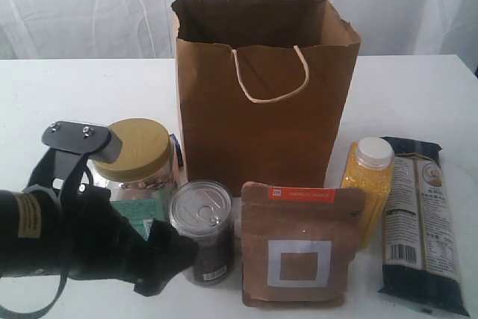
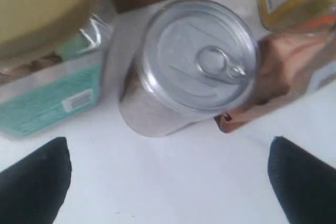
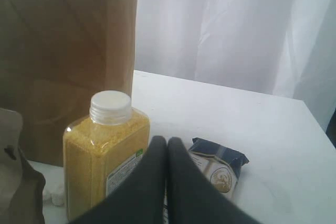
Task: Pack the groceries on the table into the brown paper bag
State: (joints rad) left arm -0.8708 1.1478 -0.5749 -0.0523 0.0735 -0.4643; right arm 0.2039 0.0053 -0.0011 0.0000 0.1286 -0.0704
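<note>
My left jaws are released, wide and empty. The can (image 2: 194,66) stands upright on the surface (image 1: 418,87) just ahead of them, centred on their gap, with the jar (image 1: 138,151) and pouch (image 1: 299,248) crowding its flanks. My right jaws are clenched on nothing, the bottle (image 3: 105,156) just beyond them. Behind the groceries, the bag (image 1: 261,110) stands open-mouthed for loading from above.

Exterior camera faces the brown paper bag (image 1: 224,125) front-on; left wrist looks closely down, right wrist level.
</note>
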